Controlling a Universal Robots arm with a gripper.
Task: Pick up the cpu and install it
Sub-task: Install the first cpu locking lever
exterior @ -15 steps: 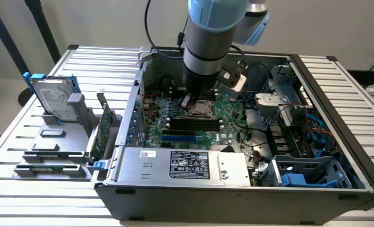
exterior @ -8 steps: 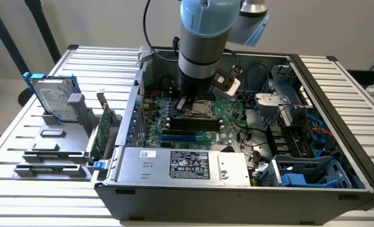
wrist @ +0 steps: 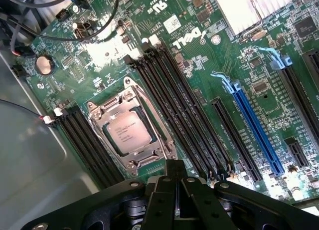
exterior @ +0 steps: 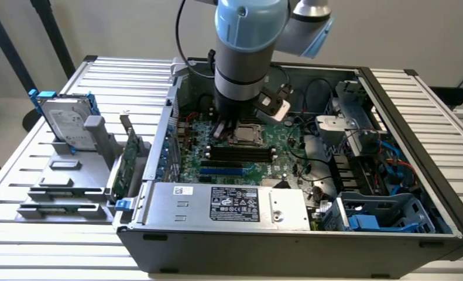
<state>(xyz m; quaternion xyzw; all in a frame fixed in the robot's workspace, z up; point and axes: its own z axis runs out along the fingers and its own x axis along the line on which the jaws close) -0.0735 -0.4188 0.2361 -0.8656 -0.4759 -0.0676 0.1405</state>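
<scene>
Cpu (wrist: 127, 131) sits in its socket frame (wrist: 130, 134) on the motherboard (wrist: 199, 90) in my wrist view, metal top showing. My tool (wrist: 174, 190) hovers just beside it, fingers pressed together, holding nothing. From the exterior view, the arm (exterior: 243, 64) reaches into the open computer case (exterior: 294, 234), with a hard drive (exterior: 63, 123) at nine o'clock on the table (exterior: 450, 117).

Pale wall (exterior: 122, 26) behind slatted metal table (exterior: 430, 105)

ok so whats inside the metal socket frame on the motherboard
The cpu lies flat inside the socket frame, its silver top showing. The frame's edges overlap its rim, and the contacts beneath it are covered.
</scene>
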